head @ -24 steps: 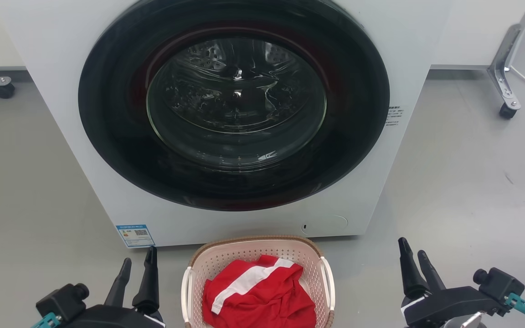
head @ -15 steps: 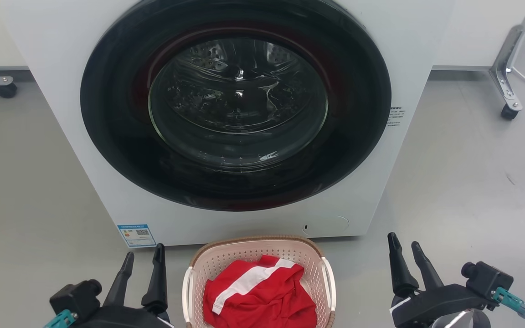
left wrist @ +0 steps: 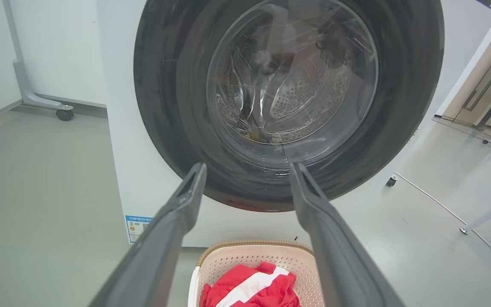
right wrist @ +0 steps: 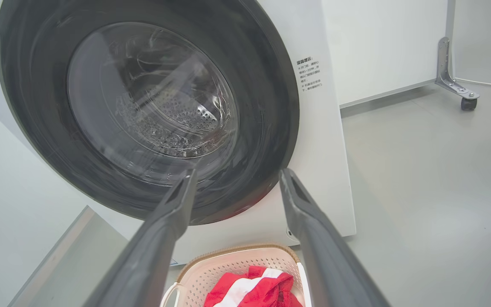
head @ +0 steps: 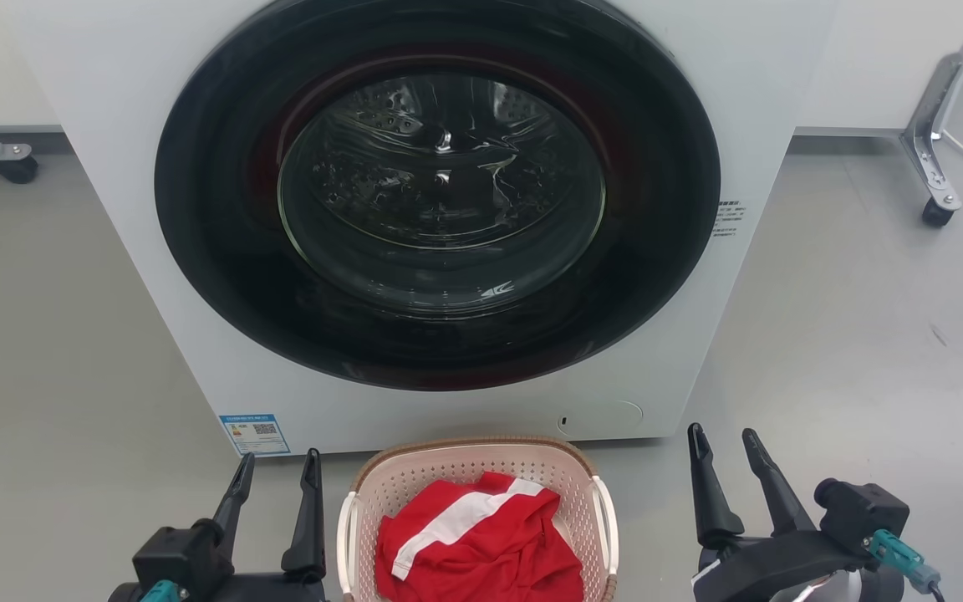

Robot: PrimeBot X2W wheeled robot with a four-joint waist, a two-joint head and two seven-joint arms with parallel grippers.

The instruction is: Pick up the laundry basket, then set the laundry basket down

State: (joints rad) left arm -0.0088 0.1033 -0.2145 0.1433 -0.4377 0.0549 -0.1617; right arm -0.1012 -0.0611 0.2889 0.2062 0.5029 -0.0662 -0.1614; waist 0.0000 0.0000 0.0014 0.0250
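The laundry basket, pale pink with a brown rim and white side handles, stands on the grey floor at the bottom middle of the head view, just in front of the washing machine. A red garment with a white stripe lies inside it. My left gripper is open just left of the basket, its inner finger close to the left handle. My right gripper is open a short way right of the basket, apart from it. Both wrist views show the basket low between empty open fingers.
A white front-loading washing machine with a dark round door rises right behind the basket. Caster legs of stands sit at the far left and far right. A white cable runs across the floor.
Both grippers have moved inward toward the basket, the left one rightward and the right one leftward, and their fingers have stayed open. The head camera shifted slightly. The basket stayed put.
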